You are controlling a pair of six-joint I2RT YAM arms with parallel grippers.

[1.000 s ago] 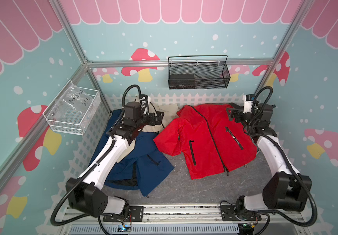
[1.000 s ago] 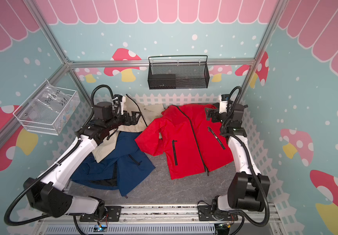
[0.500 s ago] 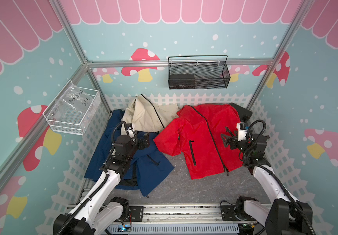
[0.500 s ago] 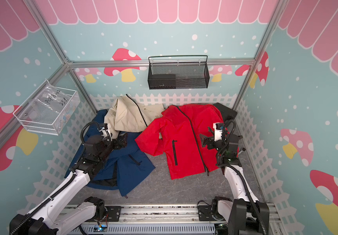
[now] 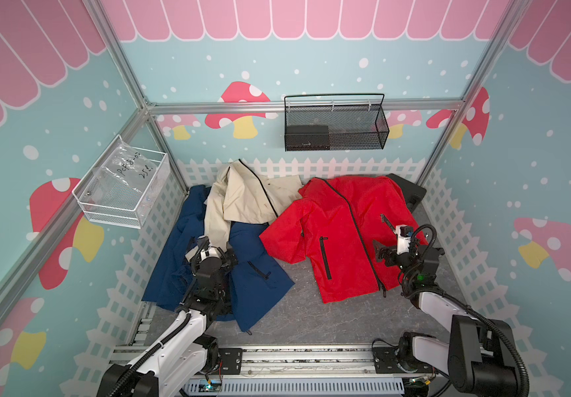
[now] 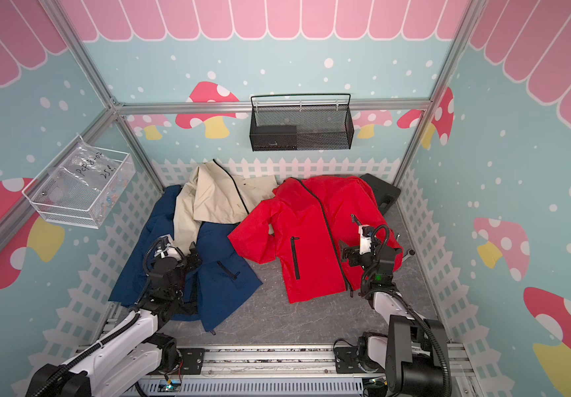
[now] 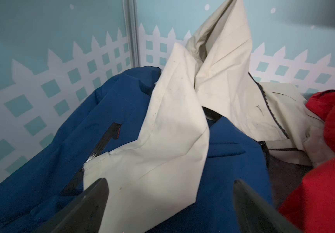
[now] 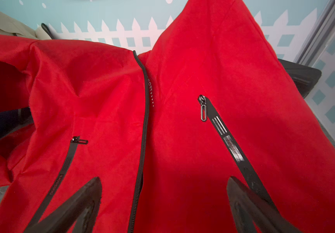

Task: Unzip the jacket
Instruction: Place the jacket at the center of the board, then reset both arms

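Red jacket (image 5: 339, 237) flat on the right of the floor (image 5: 311, 319) with front zip (image 8: 145, 137) undone, right gripper (image 8: 163, 179) spread wide and empty over its right side, left gripper (image 7: 170, 181) spread empty over navy jacket (image 7: 51, 161) and cream jacket (image 7: 172, 131) at left

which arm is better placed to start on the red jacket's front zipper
Right. The right gripper hangs open over the red jacket, its undone front zipper just ahead. The left gripper is open over the blue jacket, farther away.
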